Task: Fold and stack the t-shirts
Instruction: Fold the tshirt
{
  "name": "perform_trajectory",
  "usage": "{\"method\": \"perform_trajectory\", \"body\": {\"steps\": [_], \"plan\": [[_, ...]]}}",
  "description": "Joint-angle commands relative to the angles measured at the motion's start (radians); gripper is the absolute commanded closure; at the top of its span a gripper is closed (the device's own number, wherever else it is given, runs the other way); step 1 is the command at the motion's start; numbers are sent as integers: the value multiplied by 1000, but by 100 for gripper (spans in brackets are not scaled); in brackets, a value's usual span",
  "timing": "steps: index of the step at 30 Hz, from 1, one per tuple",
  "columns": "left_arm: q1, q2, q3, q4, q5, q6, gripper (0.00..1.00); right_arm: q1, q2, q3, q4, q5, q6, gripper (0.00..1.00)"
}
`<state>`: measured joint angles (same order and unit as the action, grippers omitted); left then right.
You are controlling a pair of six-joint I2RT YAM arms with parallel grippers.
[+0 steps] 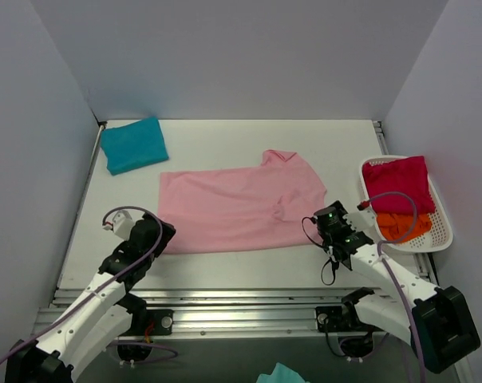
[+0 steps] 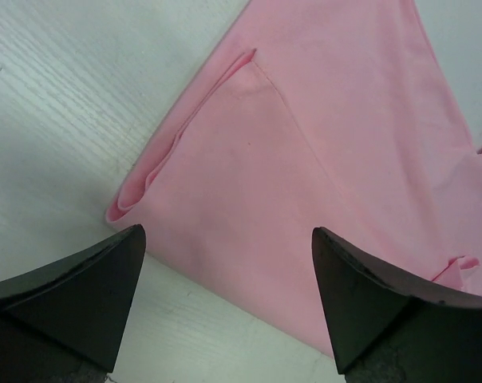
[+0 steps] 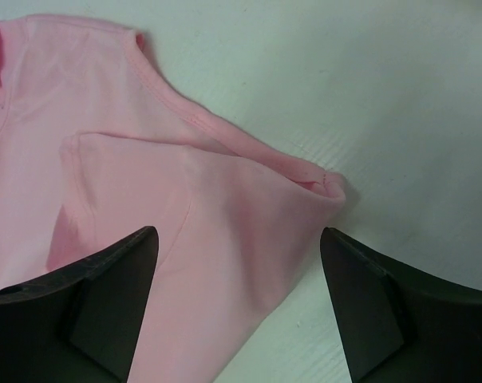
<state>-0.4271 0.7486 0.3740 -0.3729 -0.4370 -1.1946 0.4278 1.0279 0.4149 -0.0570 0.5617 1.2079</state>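
Top external view shows the pink t-shirt (image 1: 237, 209) lying flat across the middle of the table (image 1: 225, 136) as a long band. Its collar end points right, and the shape reads as a lengthwise fold already made. The left hand (image 1: 156, 234) sits at the band's near left corner and the right hand (image 1: 329, 217) at its near right corner, one per end so the cloth can be handled evenly. Both are released: each wrist view has the fingers spread wide over pink cloth with nothing pinched (the left looks down on a doubled hem edge, the right on a seamed, doubled corner). The teal t-shirt (image 1: 133, 144) lies folded in the far left corner, well apart, likely the start of the stack. The magenta t-shirt (image 1: 397, 182) and orange t-shirt (image 1: 404, 226) wait crumpled in the white basket (image 1: 416, 246) at the right, out of the folding space. By my judgement, the pink one needs a crosswise fold next.
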Motion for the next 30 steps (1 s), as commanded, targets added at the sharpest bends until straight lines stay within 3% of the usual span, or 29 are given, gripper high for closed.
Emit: {"method": "perform_trajectory", "body": {"steps": [1, 7, 12, 14, 15, 18, 20, 25, 28, 30], "plan": [[-9, -55, 8, -127, -25, -26, 6, 15, -81, -7, -127, 57, 44, 21], [-13, -133, 54, -193, -25, -14, 6, 23, -199, 39, -230, 72, 44, 21], [-10, -65, 157, -124, -95, 49, 6, 23, -195, 168, -193, 124, -7, 21], [-6, 15, 234, -46, -108, 108, 6, 22, -119, 215, -117, 113, -103, 21], [-1, 46, 261, -14, -112, 133, 6, 22, -88, 260, 2, 97, -157, 21], [20, 185, 383, 83, -129, 214, 6, 2, 146, 413, 150, 35, -293, 21], [50, 307, 442, 171, -115, 286, 6, -27, 249, 508, 177, -6, -362, 21], [226, 605, 703, 270, 117, 429, 6, -151, 553, 761, 276, -169, -416, 21], [270, 855, 894, 262, 205, 513, 6, -172, 719, 883, 273, -219, -461, 22], [278, 934, 969, 253, 222, 535, 6, -176, 821, 979, 264, -239, -475, 22]]}}
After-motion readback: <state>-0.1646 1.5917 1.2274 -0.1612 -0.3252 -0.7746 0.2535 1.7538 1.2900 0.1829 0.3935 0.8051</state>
